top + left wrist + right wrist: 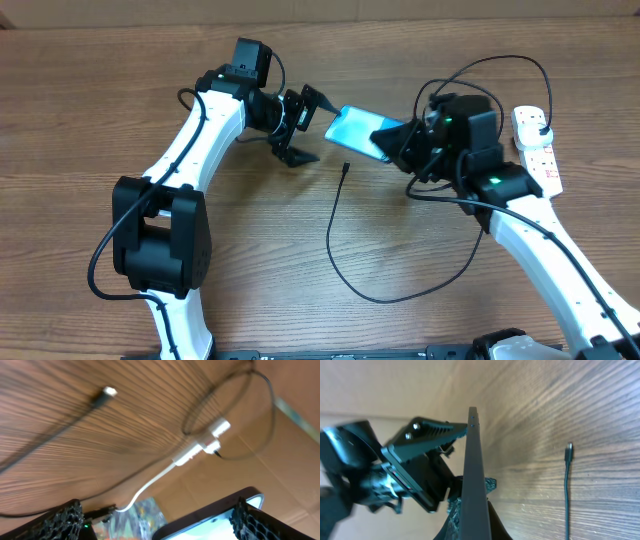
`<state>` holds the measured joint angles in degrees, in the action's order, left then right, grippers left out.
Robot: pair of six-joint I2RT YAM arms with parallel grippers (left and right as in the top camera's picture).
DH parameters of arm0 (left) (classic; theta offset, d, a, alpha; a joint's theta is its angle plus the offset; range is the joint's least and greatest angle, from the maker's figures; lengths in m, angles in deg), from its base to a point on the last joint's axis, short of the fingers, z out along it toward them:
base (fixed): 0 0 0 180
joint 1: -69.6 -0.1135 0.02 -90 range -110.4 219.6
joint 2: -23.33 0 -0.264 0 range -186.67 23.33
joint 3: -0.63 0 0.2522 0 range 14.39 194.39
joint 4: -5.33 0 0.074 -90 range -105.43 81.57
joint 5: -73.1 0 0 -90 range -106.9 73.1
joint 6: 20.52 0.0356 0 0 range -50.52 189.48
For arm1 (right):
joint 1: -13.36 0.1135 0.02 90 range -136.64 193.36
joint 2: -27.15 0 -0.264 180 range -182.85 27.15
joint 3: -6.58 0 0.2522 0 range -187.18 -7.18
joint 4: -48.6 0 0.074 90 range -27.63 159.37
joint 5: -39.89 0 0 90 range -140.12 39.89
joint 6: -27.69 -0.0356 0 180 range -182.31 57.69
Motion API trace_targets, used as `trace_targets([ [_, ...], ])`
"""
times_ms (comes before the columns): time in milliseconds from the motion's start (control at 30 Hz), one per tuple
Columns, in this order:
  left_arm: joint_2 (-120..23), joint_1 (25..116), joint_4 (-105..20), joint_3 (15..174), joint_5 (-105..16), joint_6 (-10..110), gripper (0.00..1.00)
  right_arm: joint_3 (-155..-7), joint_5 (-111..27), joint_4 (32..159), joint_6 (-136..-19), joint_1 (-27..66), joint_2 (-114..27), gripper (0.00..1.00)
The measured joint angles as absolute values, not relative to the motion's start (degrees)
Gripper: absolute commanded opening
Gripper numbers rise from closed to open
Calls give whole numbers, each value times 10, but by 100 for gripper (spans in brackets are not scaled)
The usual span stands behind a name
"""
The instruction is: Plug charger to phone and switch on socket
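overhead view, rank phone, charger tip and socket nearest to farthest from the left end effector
From the left end effector:
1. phone: right beside its open fingers, toward the picture's right.
2. charger tip: lying on the table, just below the phone in the picture.
3. socket: at the far right, beyond the other arm.
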<state>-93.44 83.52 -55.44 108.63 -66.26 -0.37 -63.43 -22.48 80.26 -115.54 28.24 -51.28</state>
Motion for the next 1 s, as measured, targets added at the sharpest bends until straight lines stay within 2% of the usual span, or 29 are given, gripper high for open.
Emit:
trace_targets([
  [267, -934, 835, -446, 1086, -751, -9, 98, -634, -255, 770, -1256, 262, -502, 4],
  [400, -935, 835, -416, 1086, -764, -38, 91, -634, -265, 725, -1290, 266, -502, 4],
  [700, -935, 835, -338, 1086, -781, -142, 85, -634, -332, 705, -1417, 303, -502, 4],
  [1000, -935, 835, -300, 1086, -804, -174, 72, -634, -363, 628, -1559, 343, -544, 4],
])
